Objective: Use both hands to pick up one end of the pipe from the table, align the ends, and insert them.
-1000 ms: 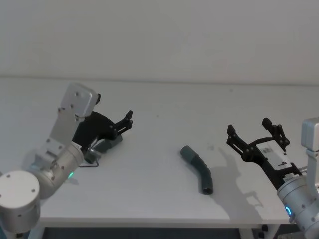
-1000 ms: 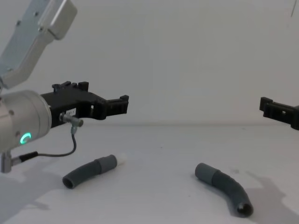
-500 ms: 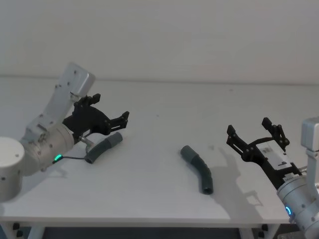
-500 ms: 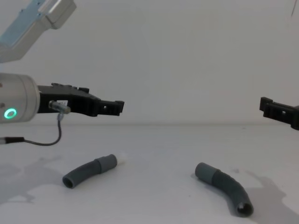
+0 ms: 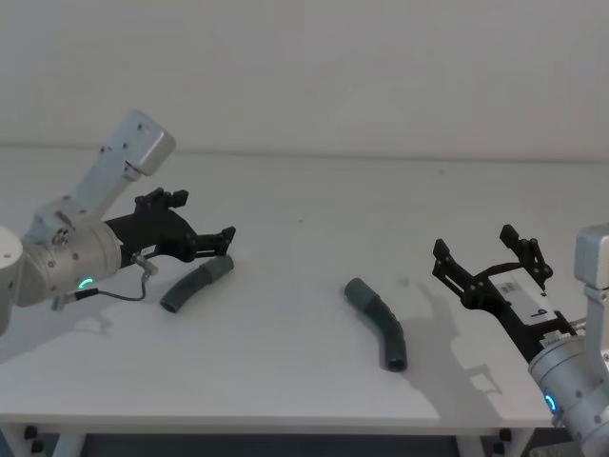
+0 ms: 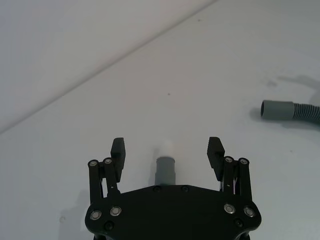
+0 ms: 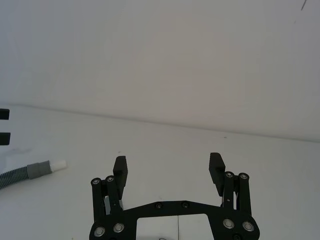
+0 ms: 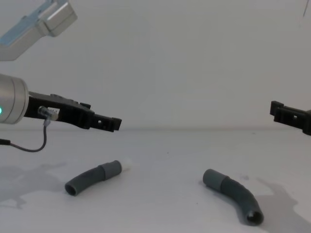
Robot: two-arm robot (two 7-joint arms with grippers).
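Lowered since the earlier head view, the black left gripper [image 5: 203,216] is held wide open, empty, above the ribbed grey white-tipped hose piece [image 5: 195,284] toward the white table's [image 5: 304,190] left edge. Right wrist view: right gripper [image 7: 167,164] likewise spread, empty. Chest view: ribbed grey cuffed hose piece [image 8: 234,193] right of centre.

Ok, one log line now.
left end effector: open, above white-tipped pipe | right end effector: open, hovering | cuffed pipe: on table
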